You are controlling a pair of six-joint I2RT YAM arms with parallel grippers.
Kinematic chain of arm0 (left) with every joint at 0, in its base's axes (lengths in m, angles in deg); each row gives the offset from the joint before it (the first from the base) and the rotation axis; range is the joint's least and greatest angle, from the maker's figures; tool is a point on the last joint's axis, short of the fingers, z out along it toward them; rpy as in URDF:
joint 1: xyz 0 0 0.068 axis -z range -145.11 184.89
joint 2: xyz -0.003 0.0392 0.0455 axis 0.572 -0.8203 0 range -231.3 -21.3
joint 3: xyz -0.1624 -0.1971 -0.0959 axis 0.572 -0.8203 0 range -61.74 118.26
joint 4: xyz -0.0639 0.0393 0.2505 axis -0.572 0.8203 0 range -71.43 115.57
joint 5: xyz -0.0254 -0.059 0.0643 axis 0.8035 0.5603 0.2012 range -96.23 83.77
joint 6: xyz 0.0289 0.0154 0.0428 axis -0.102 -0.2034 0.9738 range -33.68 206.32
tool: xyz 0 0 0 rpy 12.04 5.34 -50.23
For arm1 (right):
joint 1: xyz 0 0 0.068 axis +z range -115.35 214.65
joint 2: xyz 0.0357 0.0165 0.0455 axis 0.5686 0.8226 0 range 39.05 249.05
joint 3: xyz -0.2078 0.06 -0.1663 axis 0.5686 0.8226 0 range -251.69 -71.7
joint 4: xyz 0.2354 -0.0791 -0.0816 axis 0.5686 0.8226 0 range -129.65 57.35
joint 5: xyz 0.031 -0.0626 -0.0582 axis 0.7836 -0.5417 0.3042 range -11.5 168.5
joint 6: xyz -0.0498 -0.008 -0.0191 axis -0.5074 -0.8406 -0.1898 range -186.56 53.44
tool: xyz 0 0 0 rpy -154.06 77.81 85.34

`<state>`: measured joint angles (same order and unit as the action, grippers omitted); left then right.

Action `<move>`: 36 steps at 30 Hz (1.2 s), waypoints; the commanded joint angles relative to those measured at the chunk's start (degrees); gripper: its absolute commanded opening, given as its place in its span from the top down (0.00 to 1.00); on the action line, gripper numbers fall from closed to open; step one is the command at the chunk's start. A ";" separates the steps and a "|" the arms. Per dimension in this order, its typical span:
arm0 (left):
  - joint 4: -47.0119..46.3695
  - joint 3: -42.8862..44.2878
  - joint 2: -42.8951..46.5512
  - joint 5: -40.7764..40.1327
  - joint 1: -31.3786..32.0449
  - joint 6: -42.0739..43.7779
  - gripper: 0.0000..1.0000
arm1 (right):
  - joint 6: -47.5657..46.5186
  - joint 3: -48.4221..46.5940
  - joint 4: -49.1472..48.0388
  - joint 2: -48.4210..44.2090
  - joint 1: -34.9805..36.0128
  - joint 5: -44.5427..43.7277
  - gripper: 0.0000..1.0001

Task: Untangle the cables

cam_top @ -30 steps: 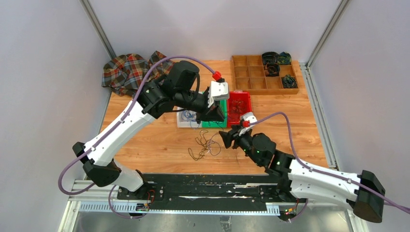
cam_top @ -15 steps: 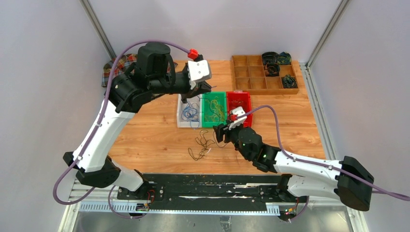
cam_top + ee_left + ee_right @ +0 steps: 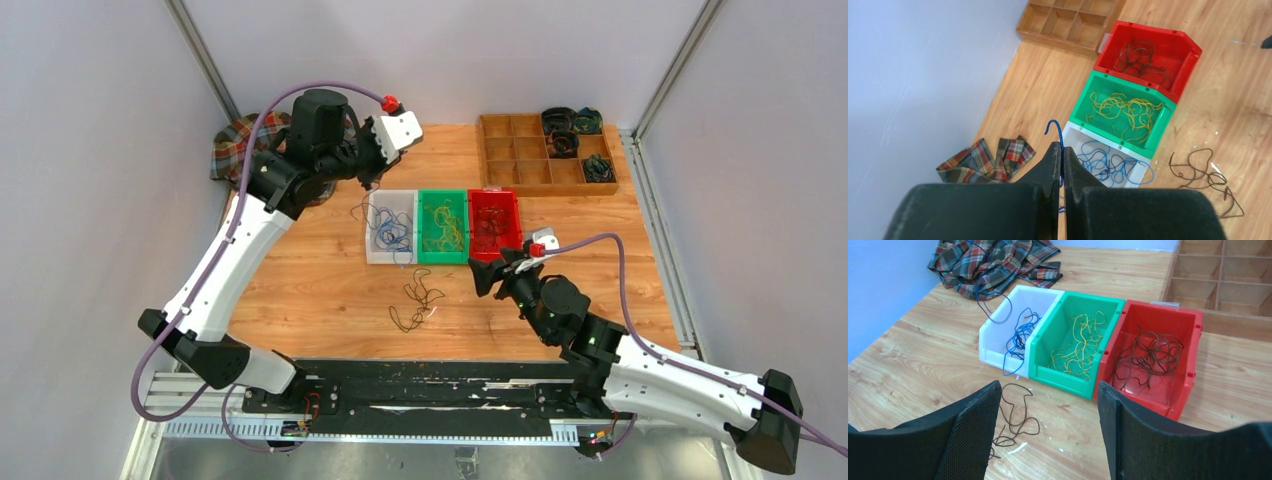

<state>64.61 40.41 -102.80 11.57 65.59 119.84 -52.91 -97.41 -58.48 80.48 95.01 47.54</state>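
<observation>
While raised beside the white plastic bin (image 3: 995, 347), pinches one thin blue cable (image 3: 1060, 136) in the fully closed left tool (image 3: 1062, 150). Holds the right tool (image 3: 1048, 390) wide apart, empty, near the red plastic bin (image 3: 1148, 400). Shows dark brown cables (image 3: 1018, 415) lying loose on the wooden table (image 3: 923, 365) before the green plastic bin (image 3: 1058, 380).

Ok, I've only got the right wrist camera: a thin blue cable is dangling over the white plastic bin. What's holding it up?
Observer: The left end effector, shut on the thin blue cable, whose tip curls above it.
Operator: Where is it relative to the bin?
Observer: From overhead, just beyond the white plastic bin's far left corner.
Operator: Is the wooden compartment tray all empty?
Observer: No; dark coiled bundles sit in its far right compartments.
</observation>
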 commanded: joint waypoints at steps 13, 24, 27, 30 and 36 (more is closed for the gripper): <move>-12.12 -5.20 -2.07 -0.74 -4.06 0.15 0.99 | 2.78 3.61 7.54 -6.15 -0.77 -2.54 0.30; -9.83 4.27 -0.89 0.44 -4.04 -0.12 0.99 | 3.64 3.83 8.15 -6.43 -0.76 -2.79 0.31; -8.84 6.21 -0.87 -0.43 -3.98 1.13 0.99 | 3.92 3.79 8.71 -6.58 -0.77 -2.75 0.31; -8.26 6.72 -0.57 -2.37 -3.98 2.82 0.99 | 4.11 3.64 9.26 -6.99 -0.77 -2.15 0.31; -8.34 2.99 0.63 -2.22 -3.77 3.59 0.99 | 4.46 3.76 9.94 -7.50 -0.77 -2.52 0.31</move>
<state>55.45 45.13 -103.39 10.04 61.78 121.98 -49.56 -94.24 -49.52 73.73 94.84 46.25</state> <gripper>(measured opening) 0.020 0.692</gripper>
